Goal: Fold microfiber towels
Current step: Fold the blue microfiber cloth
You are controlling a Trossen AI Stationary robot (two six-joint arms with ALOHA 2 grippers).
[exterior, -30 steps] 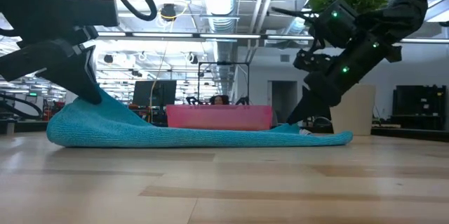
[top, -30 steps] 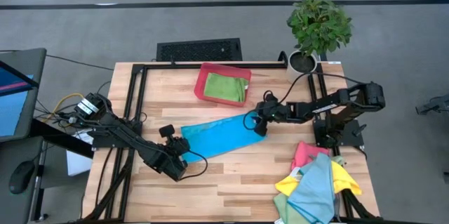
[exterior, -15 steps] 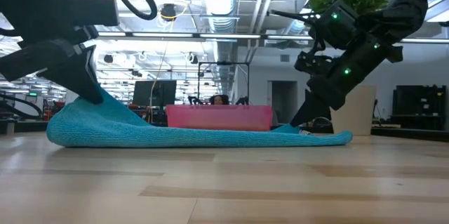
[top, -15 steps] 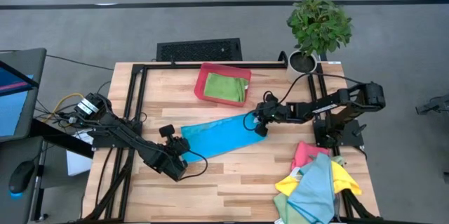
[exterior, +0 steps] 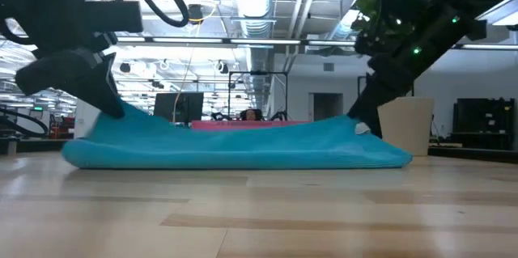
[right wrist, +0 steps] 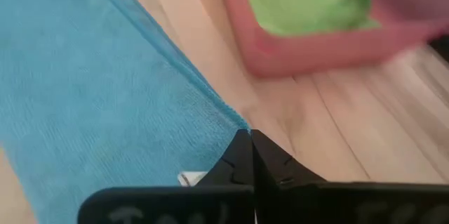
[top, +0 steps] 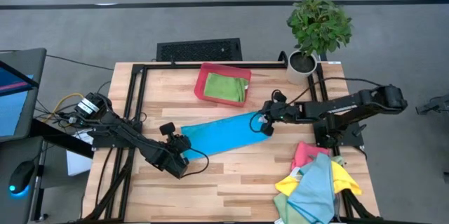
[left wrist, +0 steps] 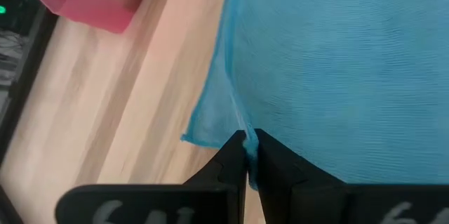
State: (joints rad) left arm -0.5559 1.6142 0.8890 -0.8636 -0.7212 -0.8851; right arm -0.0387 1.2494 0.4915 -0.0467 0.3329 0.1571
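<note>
The towel [top: 223, 133] lies mid-worktop [top: 238, 178], in front of the tray [top: 204, 83]; a towel pile [top: 313, 182] sits at the front right corner.

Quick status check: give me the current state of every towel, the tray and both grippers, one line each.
Light blue microfiber towel: stretched between both grippers, ends lifted off the table.
Left gripper: shut on the towel's corner.
Right gripper: shut on the towel's opposite end.
Green microfiber towel: folded, lying in the tray.
Red rectangular tray: on the table, holding the green towel.
Pile of mixed-colour towels: unfolded, heaped at the table's corner.
</note>
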